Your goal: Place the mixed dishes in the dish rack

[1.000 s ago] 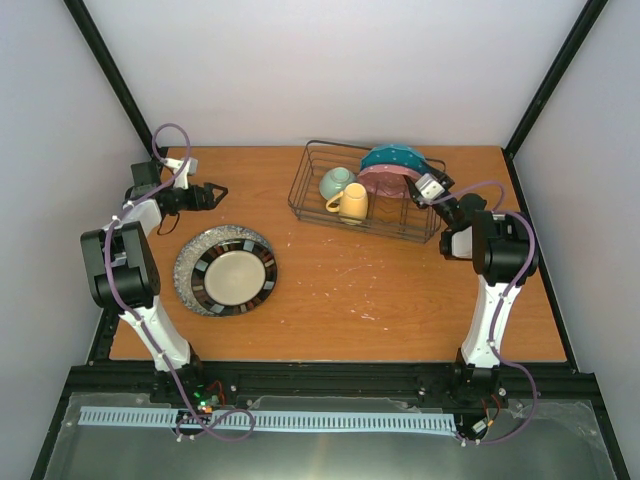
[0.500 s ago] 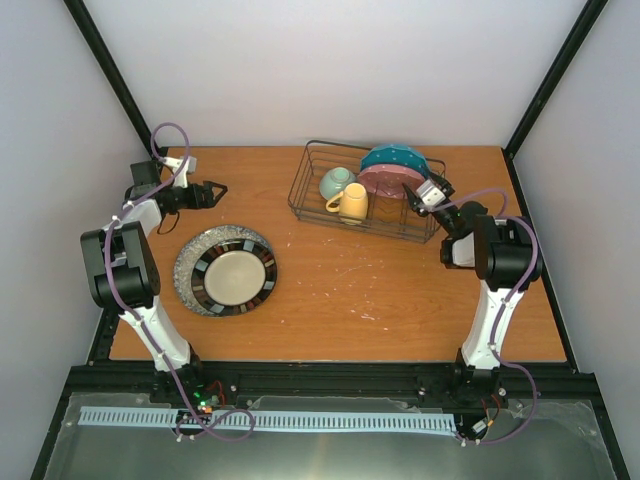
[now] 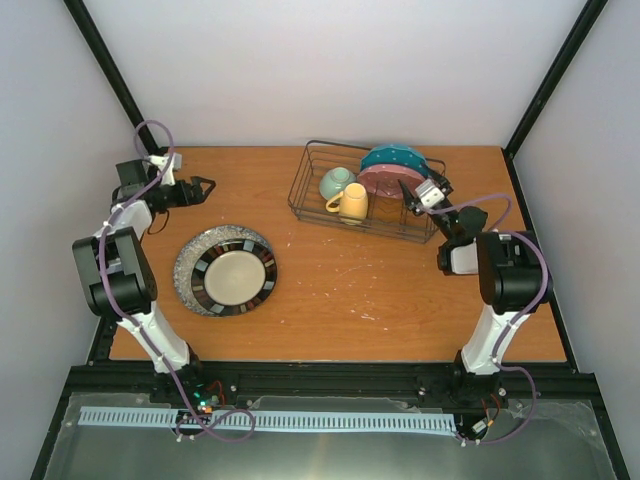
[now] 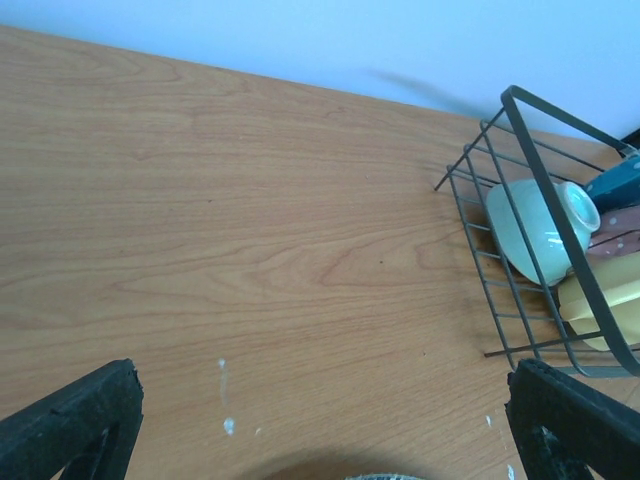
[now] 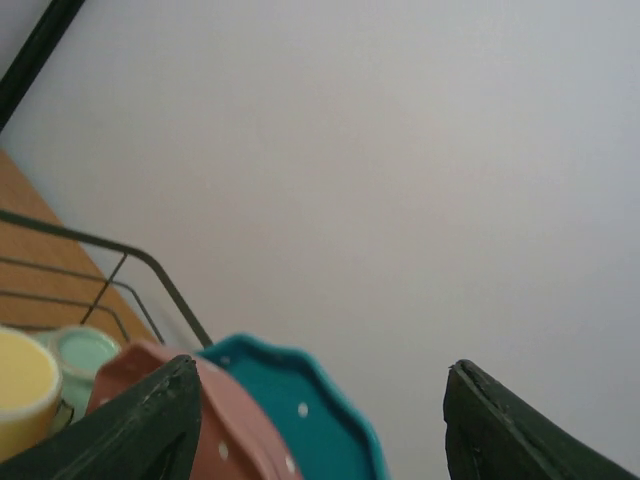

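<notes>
Standing in the rack (image 3: 296,190) are the mug (image 3: 350,203), bowl (image 3: 336,182), teal plate (image 3: 400,157) and pink plate (image 3: 385,180); the left hand (image 3: 207,186) gapes wide and the right hand (image 3: 410,195) is part open, both empty.

I count four plates: teal plate (image 3: 400,156), pink plate (image 3: 385,180), cream plate (image 3: 237,278), grey plate (image 3: 189,263); one mug (image 3: 352,203); one bowl (image 3: 336,182); one rack (image 3: 299,176).

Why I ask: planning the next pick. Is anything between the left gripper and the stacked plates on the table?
Nothing visible: only bare table separates the open left gripper from the cream plate atop the grey speckled plate.
</notes>
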`<control>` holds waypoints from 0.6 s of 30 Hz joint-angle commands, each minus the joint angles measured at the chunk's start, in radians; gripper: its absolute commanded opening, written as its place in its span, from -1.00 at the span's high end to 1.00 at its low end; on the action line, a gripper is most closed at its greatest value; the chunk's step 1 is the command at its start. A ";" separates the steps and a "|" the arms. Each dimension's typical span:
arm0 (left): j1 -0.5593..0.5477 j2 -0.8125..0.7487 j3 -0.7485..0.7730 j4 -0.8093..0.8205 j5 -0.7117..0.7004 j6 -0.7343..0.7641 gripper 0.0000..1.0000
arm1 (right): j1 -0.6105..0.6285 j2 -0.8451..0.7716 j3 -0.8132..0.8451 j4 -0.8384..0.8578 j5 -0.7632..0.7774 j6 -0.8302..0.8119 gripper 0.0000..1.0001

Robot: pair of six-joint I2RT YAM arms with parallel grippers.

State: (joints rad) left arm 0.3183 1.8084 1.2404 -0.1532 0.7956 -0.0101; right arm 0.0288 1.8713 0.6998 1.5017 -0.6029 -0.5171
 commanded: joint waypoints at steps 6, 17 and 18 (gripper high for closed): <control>0.039 -0.018 0.017 -0.243 -0.058 0.059 -0.99 | 0.244 -0.053 -0.051 0.166 0.120 0.073 -0.30; 0.039 -0.097 -0.069 -0.334 -0.193 0.222 -0.90 | 0.625 -0.361 0.129 -0.908 0.304 0.508 -0.18; 0.039 -0.099 -0.071 -0.344 -0.222 0.250 -0.87 | 0.652 -0.366 0.187 -1.053 0.320 0.518 -0.18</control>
State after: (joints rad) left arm 0.3573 1.7523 1.1675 -0.4305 0.6853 0.1154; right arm 0.5640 1.5787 0.7139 1.1042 -0.3882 -0.0765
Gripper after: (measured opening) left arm 0.958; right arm 0.586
